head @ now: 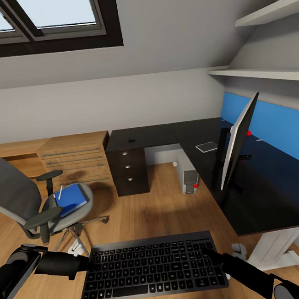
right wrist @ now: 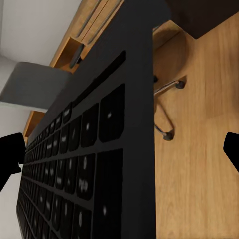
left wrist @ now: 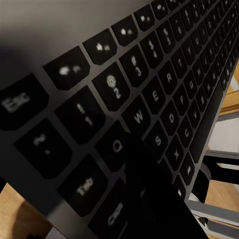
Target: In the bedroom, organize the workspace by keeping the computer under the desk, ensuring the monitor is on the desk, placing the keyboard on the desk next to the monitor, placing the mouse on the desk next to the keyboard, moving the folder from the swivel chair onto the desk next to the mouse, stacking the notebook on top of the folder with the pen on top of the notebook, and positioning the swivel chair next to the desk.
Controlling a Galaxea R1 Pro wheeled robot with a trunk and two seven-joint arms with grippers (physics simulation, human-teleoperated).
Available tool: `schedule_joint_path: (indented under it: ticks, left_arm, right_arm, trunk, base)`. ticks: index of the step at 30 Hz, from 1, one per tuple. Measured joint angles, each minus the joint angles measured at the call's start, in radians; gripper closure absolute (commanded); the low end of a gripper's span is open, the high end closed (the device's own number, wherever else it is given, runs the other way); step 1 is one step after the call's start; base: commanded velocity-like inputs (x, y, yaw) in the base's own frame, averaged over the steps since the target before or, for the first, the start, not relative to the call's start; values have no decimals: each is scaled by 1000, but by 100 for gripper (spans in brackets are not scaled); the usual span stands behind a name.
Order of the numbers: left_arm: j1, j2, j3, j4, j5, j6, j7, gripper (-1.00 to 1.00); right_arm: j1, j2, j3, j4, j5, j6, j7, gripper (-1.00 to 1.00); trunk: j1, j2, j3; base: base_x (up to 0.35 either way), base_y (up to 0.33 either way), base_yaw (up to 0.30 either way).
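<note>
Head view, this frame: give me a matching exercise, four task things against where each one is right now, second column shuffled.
Things:
1. keyboard
2. folder
3. monitor
4. computer

Places:
A. on the floor under the desk
B. held up between the left gripper and right gripper, above the wooden floor
C. standing on the desk's black top, by the blue back panel
D. lying on the seat of the swivel chair

Pairs: 1-B, 2-D, 3-C, 4-A
</note>
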Motion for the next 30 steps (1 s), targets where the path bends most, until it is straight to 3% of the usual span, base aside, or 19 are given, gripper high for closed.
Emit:
schedule_joint_path:
  ticks: [6,11,30]
  left_arm:
    - [0,1,1,-3,-1,3,1,100]
    - [0,0,3,-22,9,10,1,100]
    - [0,0,3,-26,11,10,5,100]
  right_arm:
    - [0,0,0,0,3,-3,-3,100]
    - [0,0,-36,0,9,-4,-3,100]
    - [0,-1,-38,1,12,-6,-1,100]
  trunk:
    - [0,0,0]
    - [0,0,0]
    - [0,0,0]
  base:
    - [0,0,0]
    - [0,0,0]
    - [0,0,0]
